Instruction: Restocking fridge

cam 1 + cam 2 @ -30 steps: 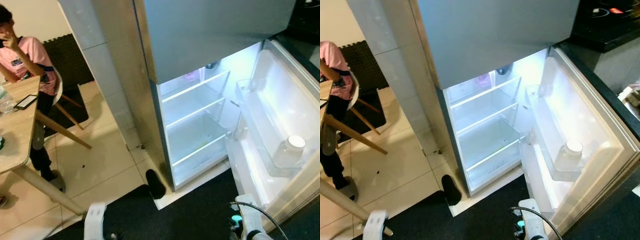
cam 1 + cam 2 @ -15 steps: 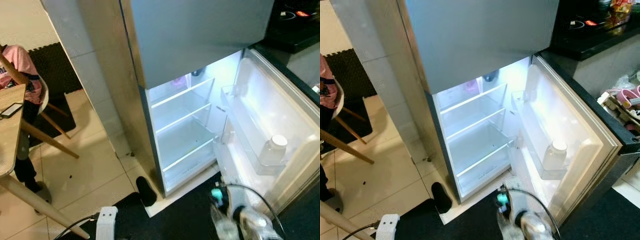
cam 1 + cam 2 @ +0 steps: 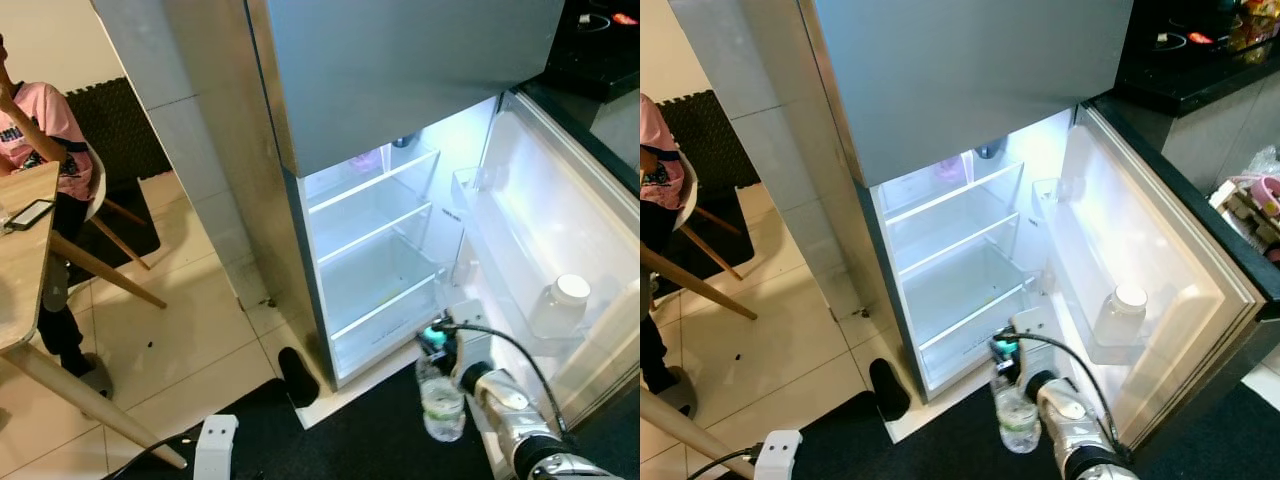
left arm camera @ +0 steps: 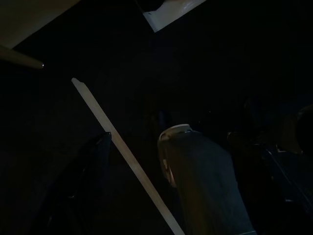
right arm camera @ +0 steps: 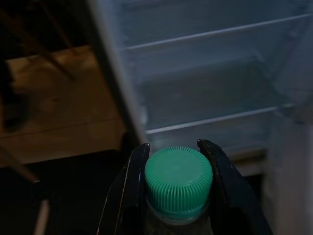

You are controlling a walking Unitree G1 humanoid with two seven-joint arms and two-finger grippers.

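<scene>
The fridge (image 3: 400, 90) stands open, its lit glass shelves (image 3: 380, 235) nearly bare and its door (image 3: 560, 230) swung out to my right. My right gripper (image 3: 438, 345) is shut on a clear water bottle (image 3: 440, 400) with a green cap (image 5: 178, 181), which hangs below the fingers just in front of the lowest shelf. In the right wrist view both black fingers (image 5: 133, 188) clamp the bottle's neck right under the cap. A white-capped jar (image 3: 560, 305) sits in the door's bin. My left arm (image 3: 215, 445) hangs idle at the lower left.
A person in a pink shirt (image 3: 45, 125) sits at a wooden table (image 3: 25, 260) on the left, with a phone (image 3: 30, 213) on it. A black mat (image 3: 380, 440) covers the floor before the fridge. A dark counter (image 3: 1200, 60) runs at the right.
My right arm has lifted the bottle from the bottom edge of view up toward the fridge's lower shelf. The camera has shifted slightly.
</scene>
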